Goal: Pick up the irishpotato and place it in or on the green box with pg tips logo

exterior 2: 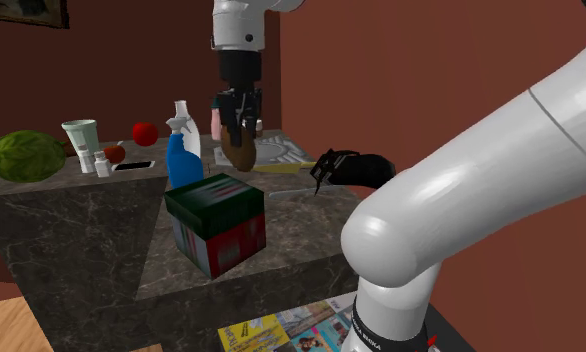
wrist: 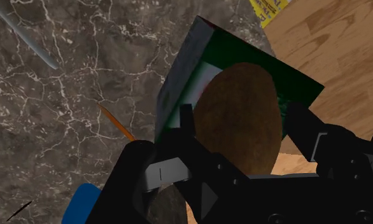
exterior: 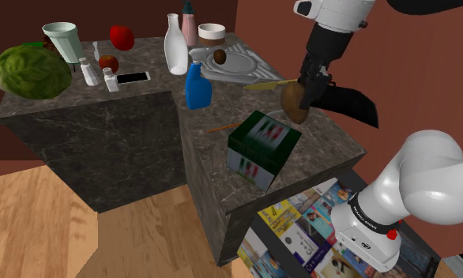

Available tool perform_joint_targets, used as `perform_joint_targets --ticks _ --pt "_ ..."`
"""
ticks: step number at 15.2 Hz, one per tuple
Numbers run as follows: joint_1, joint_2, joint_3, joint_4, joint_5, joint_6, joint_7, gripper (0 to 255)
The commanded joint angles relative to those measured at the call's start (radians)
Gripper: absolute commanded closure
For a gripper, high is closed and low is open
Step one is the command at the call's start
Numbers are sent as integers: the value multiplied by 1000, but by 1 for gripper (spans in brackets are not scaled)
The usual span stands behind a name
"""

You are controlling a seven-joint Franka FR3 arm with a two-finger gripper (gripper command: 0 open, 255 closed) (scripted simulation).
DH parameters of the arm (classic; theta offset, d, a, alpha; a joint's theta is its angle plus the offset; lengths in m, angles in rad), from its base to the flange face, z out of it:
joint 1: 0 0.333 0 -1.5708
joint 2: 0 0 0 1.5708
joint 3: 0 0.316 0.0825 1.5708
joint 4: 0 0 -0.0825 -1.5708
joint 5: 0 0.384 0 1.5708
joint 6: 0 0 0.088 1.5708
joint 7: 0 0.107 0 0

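The hand clasped the brown potato between its fingers, raised right of centre in the shoulder view, just above and right of the green box on the desk. It should centre over the box top, lower close, then release.

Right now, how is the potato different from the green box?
The potato is brown and rounded; the green box is flat-sided, with red and white markings. The potato hangs in the air, clasped by the gripper; the green box rests on the marble counter. The potato is the smaller of the two. Both are at the same end of the counter.
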Motion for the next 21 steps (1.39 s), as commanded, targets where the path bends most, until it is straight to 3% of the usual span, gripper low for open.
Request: perform_joint_targets --ticks 1,4,17,21 --pt "15 39 37 24 24 18 42 255" --pt "32 83 79 56 47 34 89 255" --pt "36 92 91 -123 60 222 78 255" --pt "36 92 91 -123 59 222 78 255"
